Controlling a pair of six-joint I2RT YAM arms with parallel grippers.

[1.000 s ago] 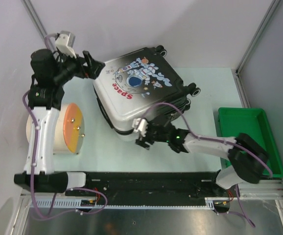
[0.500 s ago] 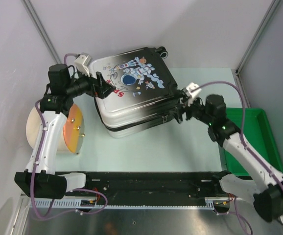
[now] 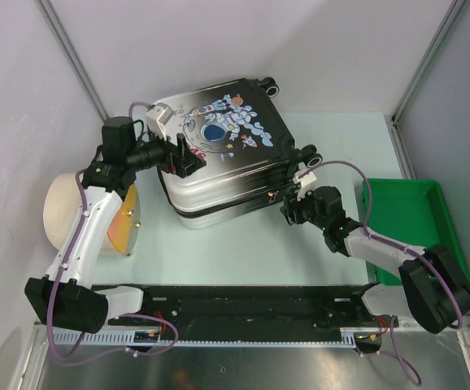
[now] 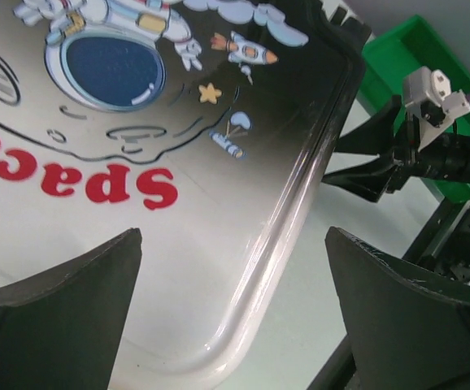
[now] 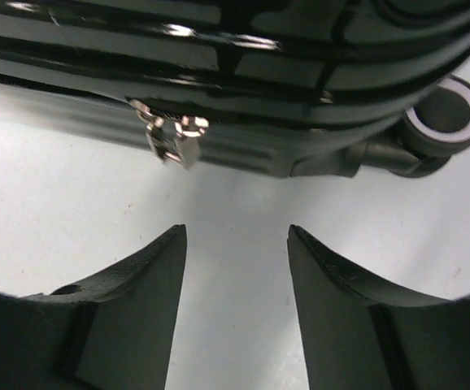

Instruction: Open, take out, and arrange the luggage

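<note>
Two gaping jaws: left above luggage point(image 3: 237, 162), right beside.

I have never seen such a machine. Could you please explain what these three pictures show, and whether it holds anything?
A robot's left arm and right arm stand at the near edge of a table. The wide picture looks down from above; the other two come from a camera on each wrist. On the table lie a shut suitcase with an astronaut print, a green bin and a beige cylinder. The left end effector is open above the lid; the right end effector is open near the zipper pulls. Neither holds anything.
</note>
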